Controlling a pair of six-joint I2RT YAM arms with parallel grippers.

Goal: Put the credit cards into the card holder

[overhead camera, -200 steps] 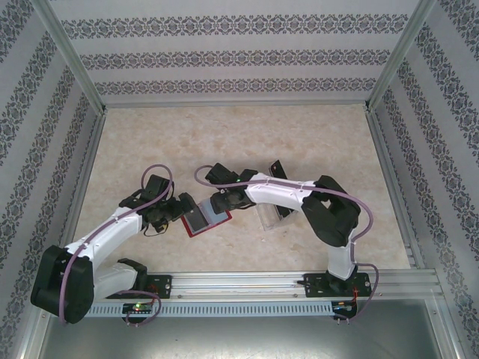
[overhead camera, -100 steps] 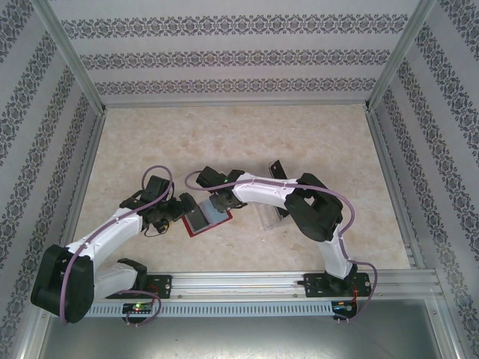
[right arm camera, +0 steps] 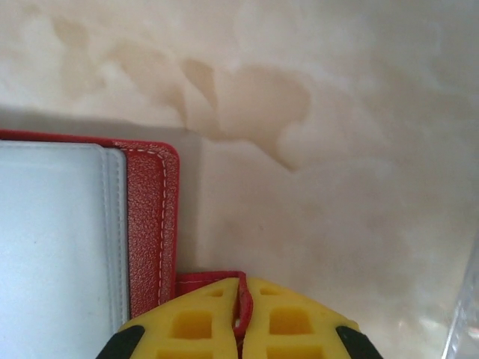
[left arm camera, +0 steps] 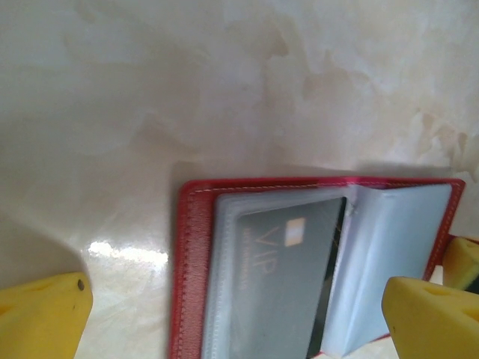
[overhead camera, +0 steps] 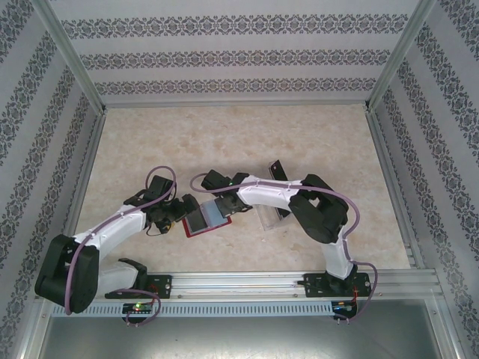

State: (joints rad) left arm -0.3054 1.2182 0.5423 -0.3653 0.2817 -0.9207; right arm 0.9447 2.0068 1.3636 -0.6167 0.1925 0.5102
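Observation:
The card holder (overhead camera: 203, 222) is a red wallet lying open on the table between the two arms, grey pockets up. In the left wrist view a dark grey credit card (left arm camera: 288, 277) marked VIP sits inside a clear pocket of the wallet (left arm camera: 191, 254). My left gripper (left arm camera: 236, 299) is open, its yellow fingers (left arm camera: 41, 318) spread wide on either side of the wallet. My right gripper (right arm camera: 241, 303) is shut on the wallet's red snap tab (right arm camera: 206, 280) at the leaf's edge (right arm camera: 150, 217). More dark cards (overhead camera: 278, 172) stand in the clear tray.
A clear plastic tray (overhead camera: 269, 218) sits just right of the wallet, under the right forearm; its edge (right arm camera: 468, 314) shows in the right wrist view. Patterned walls and metal rails (overhead camera: 239, 280) enclose the beige table.
The right arm's elbow has swung left and its gripper has shifted slightly along the wallet's right edge. The left gripper has edged a little closer; the wallet has turned slightly.

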